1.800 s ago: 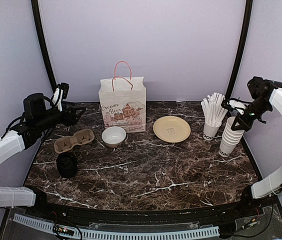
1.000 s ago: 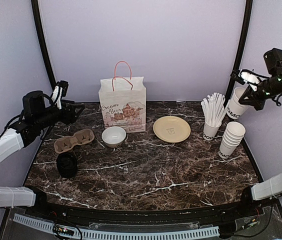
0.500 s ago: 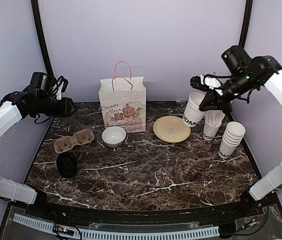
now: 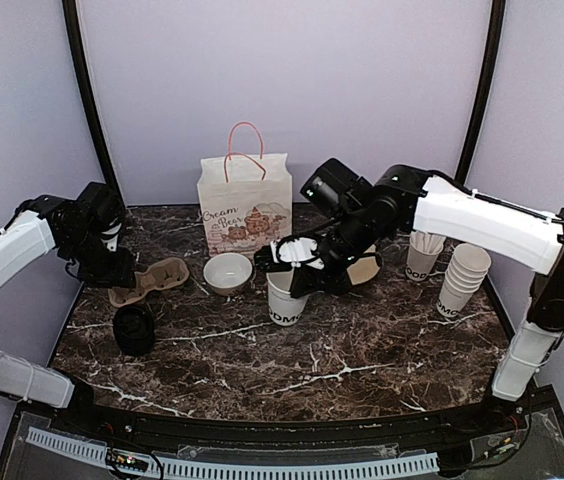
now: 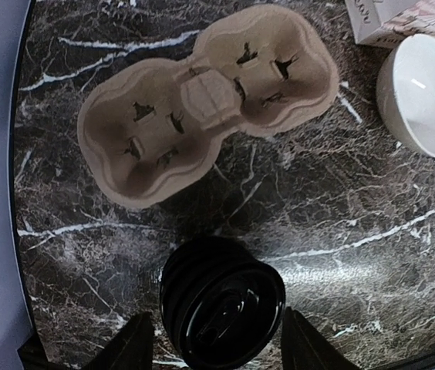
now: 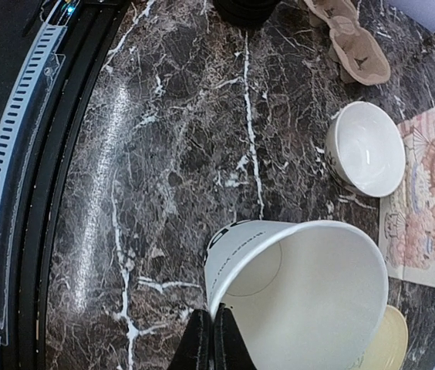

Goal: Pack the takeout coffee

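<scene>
No lidded cup shows in any view. My right gripper [image 4: 292, 258] is shut on the rim of a lidless white paper cup [image 4: 285, 298] with black lettering near its base. It holds the cup upright in the middle; I cannot tell whether the cup touches the table. In the right wrist view the fingers [image 6: 202, 339] pinch the cup's [image 6: 302, 293] near rim. My left gripper [image 4: 119, 272] is open and empty above the left side. In its wrist view the stack of black lids [image 5: 221, 308] lies between its fingers [image 5: 134, 345]. The stack also shows in the top view [image 4: 134, 328].
A brown two-cup carrier [image 4: 149, 280] lies at the left and shows in the left wrist view [image 5: 202, 100]. A white bowl [image 4: 228, 272] and a paper bag [image 4: 245, 210] stand behind. A yellow plate [image 4: 370, 268], a cup of white sticks [image 4: 422, 250] and stacked lidless cups [image 4: 462, 282] are at the right.
My right arm lifted a cup off the stack at the right, carried it left and holds it at mid-table. My left arm swung down over the carrier and lids.
</scene>
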